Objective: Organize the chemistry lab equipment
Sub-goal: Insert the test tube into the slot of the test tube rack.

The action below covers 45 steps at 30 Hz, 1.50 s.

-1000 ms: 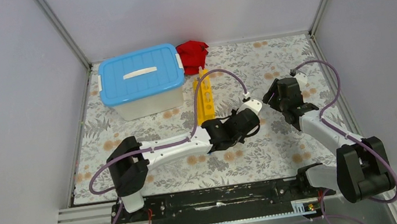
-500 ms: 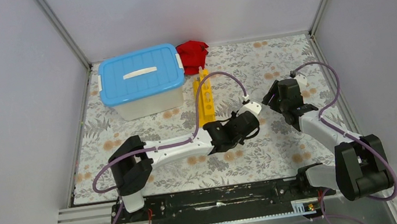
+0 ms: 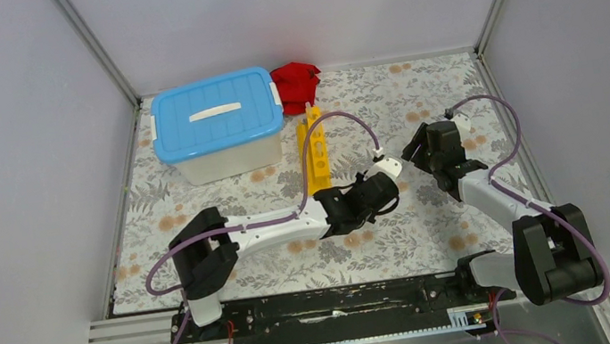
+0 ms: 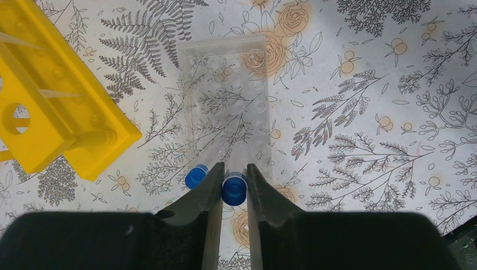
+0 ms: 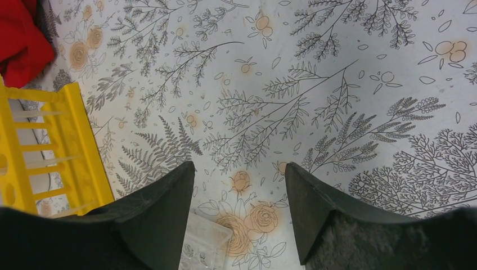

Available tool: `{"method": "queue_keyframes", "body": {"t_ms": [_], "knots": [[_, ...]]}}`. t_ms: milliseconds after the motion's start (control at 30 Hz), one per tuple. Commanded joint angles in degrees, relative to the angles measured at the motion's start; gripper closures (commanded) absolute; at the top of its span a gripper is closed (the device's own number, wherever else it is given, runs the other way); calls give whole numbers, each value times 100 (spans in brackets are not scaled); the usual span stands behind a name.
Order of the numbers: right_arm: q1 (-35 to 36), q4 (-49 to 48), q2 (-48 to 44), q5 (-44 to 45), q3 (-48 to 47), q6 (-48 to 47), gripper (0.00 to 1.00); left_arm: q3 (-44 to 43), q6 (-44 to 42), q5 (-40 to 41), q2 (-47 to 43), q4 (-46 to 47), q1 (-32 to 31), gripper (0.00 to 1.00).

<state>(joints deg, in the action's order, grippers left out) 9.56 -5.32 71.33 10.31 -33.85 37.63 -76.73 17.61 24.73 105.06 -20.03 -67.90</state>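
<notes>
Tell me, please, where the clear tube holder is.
In the left wrist view, the clear tube holder lies flat on the floral mat, right of the yellow rack, directly ahead of the left gripper gripping a blue-capped tube.

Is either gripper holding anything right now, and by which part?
The left gripper pinches a small blue-capped tube by its blue cap. The right gripper is open, holding nothing.
</notes>
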Motion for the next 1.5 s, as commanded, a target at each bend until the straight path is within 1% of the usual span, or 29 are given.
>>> {"method": "queue_keyframes", "body": {"t_ms": [0,1200,1367,1467], "knots": [[-51,-241,21,-70,16,16,32,54,-21,209,102,348,-39,100],[-97,-373,191,-152,49,1,33,239,28,252,244,511,46,100],[-93,-399,239,-156,39,-8,33,261,41,249,285,521,79,94],[-95,-408,266,-153,53,3,32,280,54,243,295,548,84,88]]}}
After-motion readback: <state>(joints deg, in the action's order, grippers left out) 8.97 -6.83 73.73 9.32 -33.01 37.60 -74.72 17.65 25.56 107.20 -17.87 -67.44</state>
